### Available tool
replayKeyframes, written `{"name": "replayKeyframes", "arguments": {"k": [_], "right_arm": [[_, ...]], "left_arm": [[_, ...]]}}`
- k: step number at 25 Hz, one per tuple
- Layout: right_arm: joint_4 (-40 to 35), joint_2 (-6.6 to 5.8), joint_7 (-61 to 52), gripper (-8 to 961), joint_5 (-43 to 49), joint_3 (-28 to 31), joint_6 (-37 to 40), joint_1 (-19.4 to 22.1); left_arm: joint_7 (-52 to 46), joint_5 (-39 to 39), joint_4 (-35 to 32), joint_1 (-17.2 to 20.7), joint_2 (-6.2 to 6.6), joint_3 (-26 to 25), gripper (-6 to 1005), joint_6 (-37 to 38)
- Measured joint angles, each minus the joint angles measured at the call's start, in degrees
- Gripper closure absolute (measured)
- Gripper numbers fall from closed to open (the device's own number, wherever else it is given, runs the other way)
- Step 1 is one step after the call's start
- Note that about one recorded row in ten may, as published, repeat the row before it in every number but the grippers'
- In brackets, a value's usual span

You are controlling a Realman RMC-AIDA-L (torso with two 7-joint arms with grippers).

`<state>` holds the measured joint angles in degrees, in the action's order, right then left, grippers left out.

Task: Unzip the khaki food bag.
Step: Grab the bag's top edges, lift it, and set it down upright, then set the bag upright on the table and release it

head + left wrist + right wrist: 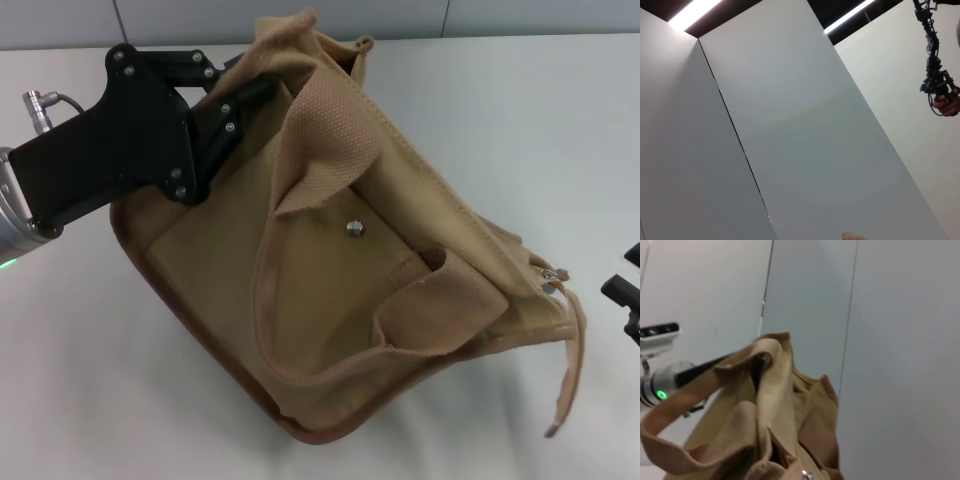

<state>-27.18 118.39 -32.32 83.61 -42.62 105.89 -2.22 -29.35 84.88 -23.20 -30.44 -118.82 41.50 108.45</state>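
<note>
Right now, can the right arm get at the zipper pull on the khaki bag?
Probably yes. The zipper pull sits exposed at the khaki bag's end nearest the right tool, with bare table between; only the loose strap hangs nearby.

1. The left arm reaches in from the left, angled toward the far middle; its black left tool [245, 100] has fingers closed on the bag [330, 300] edge.
2. Only the black tip of the right tool [625, 290] shows at the right edge.
</note>
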Motion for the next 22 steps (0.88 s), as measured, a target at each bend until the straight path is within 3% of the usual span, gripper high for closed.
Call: {"name": "replayKeyframes", "arguments": {"k": [6, 11, 22], "right_arm": [[1.3, -0.95, 0.0, 608, 2.3, 0.1, -2.8, -1.2], [1.4, 0.26, -0.1, 420, 5.2, 0.0, -7.1, -3.8], [7.7, 0.97, 4.3, 510, 6.0, -0.5, -12.7, -12.0]], "left_arm": [[0.0, 0.0, 0.0, 0.2, -0.1, 0.0, 921, 0.0], [0.1, 0.0, 0.0, 0.3, -0.1, 0.1, 921, 0.0], [0.1, 0.0, 0.1, 0.6, -0.09, 0.1, 921, 0.3]]}}
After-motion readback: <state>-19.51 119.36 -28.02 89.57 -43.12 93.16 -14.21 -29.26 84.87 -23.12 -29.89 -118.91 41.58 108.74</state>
